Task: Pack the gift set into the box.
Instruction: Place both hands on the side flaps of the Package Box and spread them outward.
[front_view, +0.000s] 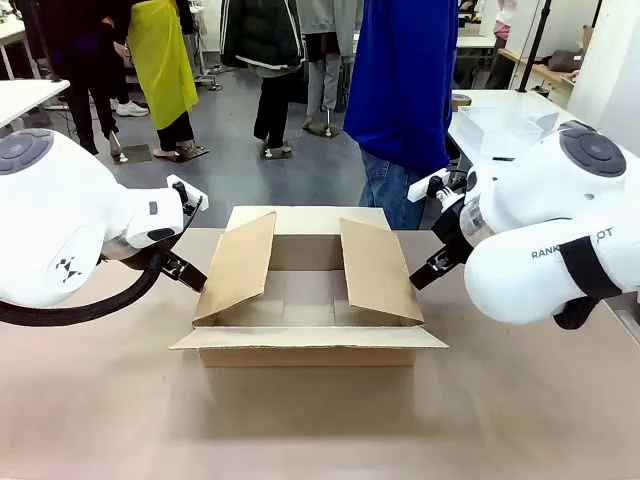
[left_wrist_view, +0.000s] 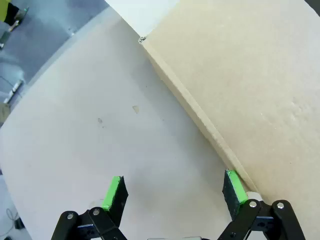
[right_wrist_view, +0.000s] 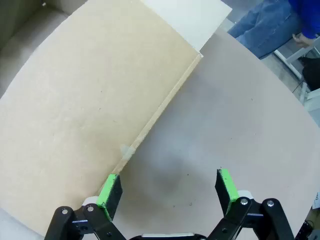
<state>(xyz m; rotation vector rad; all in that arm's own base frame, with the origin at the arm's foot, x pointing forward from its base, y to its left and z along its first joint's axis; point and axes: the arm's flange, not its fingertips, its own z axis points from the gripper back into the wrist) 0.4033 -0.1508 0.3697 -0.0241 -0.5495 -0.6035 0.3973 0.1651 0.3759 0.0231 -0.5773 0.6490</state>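
Note:
The box (front_view: 310, 345) is a shallow brown carton in the middle of the table, with nothing inside it. Its two side flaps lean inward, and the near and far flaps lie outward. My left gripper (front_view: 192, 272) (left_wrist_view: 174, 192) is open beside the left flap (left_wrist_view: 250, 85), with one green pad (left_wrist_view: 235, 186) right at the flap's edge. My right gripper (front_view: 425, 270) (right_wrist_view: 167, 192) is open too, with one pad (right_wrist_view: 107, 190) against the edge of the right flap (right_wrist_view: 90, 100). Nothing is between either pair of fingers. The gift set is out of view.
A person in a blue top and jeans (front_view: 400, 90) stands at the far side behind the box. A clear plastic container (front_view: 500, 128) sits on a white table at the back right. Bare tabletop (front_view: 300, 430) lies in front of the box.

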